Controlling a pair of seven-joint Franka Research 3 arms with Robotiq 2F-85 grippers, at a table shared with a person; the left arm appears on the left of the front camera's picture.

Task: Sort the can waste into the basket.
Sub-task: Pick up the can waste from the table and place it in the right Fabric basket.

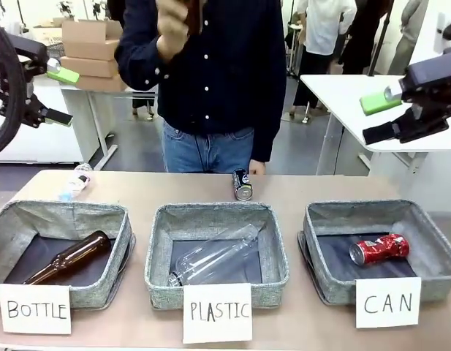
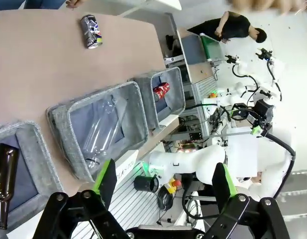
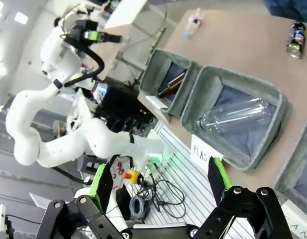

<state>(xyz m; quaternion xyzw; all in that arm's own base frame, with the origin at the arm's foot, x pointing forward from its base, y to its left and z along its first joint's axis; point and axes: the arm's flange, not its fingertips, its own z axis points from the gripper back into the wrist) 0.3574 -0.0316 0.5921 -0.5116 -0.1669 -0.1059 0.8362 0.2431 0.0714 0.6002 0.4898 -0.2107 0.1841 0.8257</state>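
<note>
Red can (image 1: pixel 379 249) in basket signed CAN (image 1: pixel 436 247), beside basket signed PLASTIC (image 1: pixel 158 257).

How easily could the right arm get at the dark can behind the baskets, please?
Probably yes: the dark can lies on bare table beyond the PLASTIC basket, nothing over it, and the right end effector hangs open above the table.

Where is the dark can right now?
In the front view, the dark can sits on the table near its far edge, behind the PLASTIC basket and right by the person.
</note>
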